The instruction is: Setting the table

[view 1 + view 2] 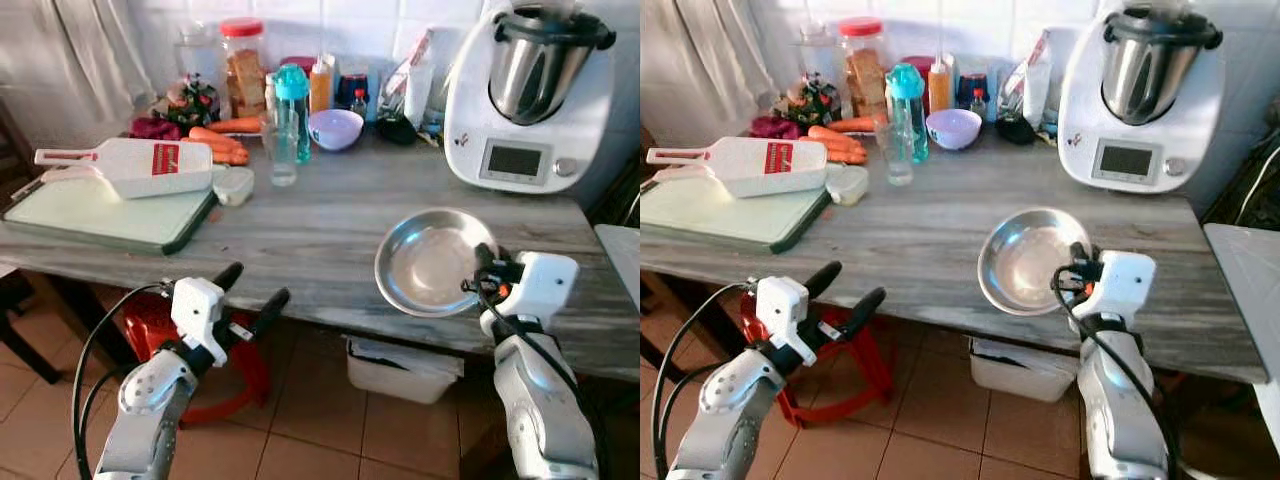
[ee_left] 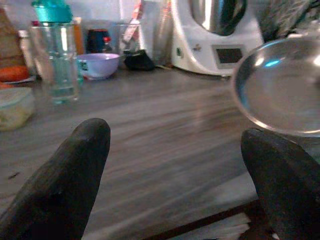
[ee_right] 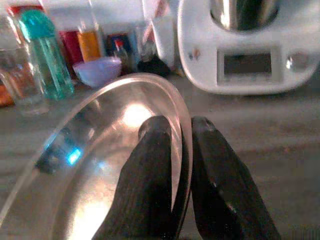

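Pinching the rim of the steel plate (image 1: 432, 262), your right gripper (image 1: 484, 268) has one black finger inside the dish and one outside, closed tight on the edge; the plate is tilted up above the grey wooden table (image 1: 300, 235), near its front edge and in front of the white kitchen machine (image 1: 527, 95); your left gripper (image 1: 250, 293) hovers just off the table's front edge with its fingers (image 2: 60, 185) spread wide and holding nothing; further back you have a green cutting board (image 1: 100, 215) with a white grater (image 1: 130, 165) lying on it, carrots (image 1: 220, 143), a teal-capped bottle (image 1: 292, 110) and a lilac bowl (image 1: 336, 128); below the table sits a red stool (image 1: 150, 325).
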You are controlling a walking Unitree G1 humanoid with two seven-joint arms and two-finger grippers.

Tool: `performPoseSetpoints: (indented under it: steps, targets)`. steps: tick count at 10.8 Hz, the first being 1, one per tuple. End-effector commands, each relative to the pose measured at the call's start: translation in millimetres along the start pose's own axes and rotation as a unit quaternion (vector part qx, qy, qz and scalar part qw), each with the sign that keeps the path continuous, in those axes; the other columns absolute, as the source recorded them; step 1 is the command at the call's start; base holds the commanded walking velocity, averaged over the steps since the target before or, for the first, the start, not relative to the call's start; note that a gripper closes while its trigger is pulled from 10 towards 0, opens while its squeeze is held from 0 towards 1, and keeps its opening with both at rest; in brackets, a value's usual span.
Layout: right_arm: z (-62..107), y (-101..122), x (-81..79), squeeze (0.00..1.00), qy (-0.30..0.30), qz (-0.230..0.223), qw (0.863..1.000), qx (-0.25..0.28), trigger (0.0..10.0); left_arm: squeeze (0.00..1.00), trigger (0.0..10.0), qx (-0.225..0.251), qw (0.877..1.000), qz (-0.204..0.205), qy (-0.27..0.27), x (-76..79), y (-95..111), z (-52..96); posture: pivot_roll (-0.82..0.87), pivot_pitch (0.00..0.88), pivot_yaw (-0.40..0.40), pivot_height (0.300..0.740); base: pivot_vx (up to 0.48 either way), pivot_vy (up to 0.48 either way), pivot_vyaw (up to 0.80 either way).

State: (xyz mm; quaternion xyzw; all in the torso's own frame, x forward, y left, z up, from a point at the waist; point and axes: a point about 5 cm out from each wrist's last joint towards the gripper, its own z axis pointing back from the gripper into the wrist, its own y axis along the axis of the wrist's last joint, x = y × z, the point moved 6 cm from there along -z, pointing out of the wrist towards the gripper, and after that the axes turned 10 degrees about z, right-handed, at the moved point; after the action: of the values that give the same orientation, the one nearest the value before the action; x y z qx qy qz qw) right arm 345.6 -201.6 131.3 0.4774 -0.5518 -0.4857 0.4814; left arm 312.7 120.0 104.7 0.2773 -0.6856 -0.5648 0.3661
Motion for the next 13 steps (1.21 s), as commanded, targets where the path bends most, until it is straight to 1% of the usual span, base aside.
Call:
performPoseSetpoints:
  steps: [1,2,3,6,8,9,10,12,13]
  targets:
    - [-8.2,-1.0,1.8,0.0,0.001,-0.008,1.0,-0.008,10.0,0.0,10.0,-0.002,1.0,0.003,-0.022,7.1,2.4,-1.4,-0.02,0.0,0.015,0.74,0.0,0.0,0.0]
    - [-19.4,-7.3,-3.3,0.0,0.011,-0.011,1.0,-0.023,10.0,0.0,10.0,-0.006,0.999,0.0,-0.034,12.6,0.9,-3.6,-0.02,0.0,0.022,0.74,0.0,0.0,0.0]
    - [-32.5,-13.6,-15.6,0.0,0.026,-0.01,0.999,-0.036,10.0,0.0,10.0,-0.007,0.999,0.002,-0.037,14.3,1.0,-4.8,-0.02,0.0,0.024,0.74,0.0,0.0,0.0]
    - [-54.9,-13.4,-37.3,0.0,0.043,-0.033,0.997,-0.046,10.0,0.0,10.0,-0.01,0.999,0.005,-0.044,18.1,0.7,-4.9,0.0,0.0,0.019,0.74,0.0,0.0,0.0]
    - [-61.4,-25.2,-48.0,0.0,0.046,-0.033,0.996,-0.075,10.0,0.0,10.0,-0.019,0.999,0.008,-0.05,21.4,-2.6,-3.9,0.0,0.0,0.018,0.74,0.0,0.0,0.0]
    - [-61.0,-30.2,-57.8,0.0,0.058,-0.045,0.994,-0.085,10.0,0.0,10.0,-0.02,0.998,0.009,-0.051,22.1,-2.9,-4.2,0.0,0.0,0.018,0.74,0.0,0.0,0.0]
    - [-60.0,-35.1,-64.4,0.0,0.063,-0.057,0.992,-0.095,10.0,0.0,10.0,-0.02,0.998,0.009,-0.051,22.4,-2.6,-5.5,0.0,0.0,0.018,0.74,0.0,0.0,0.0]
    - [-59.7,-41.7,-68.4,0.0,0.06,-0.063,0.99,-0.107,10.0,0.0,10.0,-0.024,0.998,0.011,-0.057,24.7,-3.8,-5.6,0.0,0.0,0.019,0.74,0.0,0.0,0.0]
    - [-60.4,-42.8,-67.3,0.0,0.056,-0.062,0.991,-0.108,10.0,0.0,10.0,-0.026,0.998,0.013,-0.062,26.7,-4.5,-5.4,0.0,0.0,0.019,0.74,0.0,0.0,0.0]
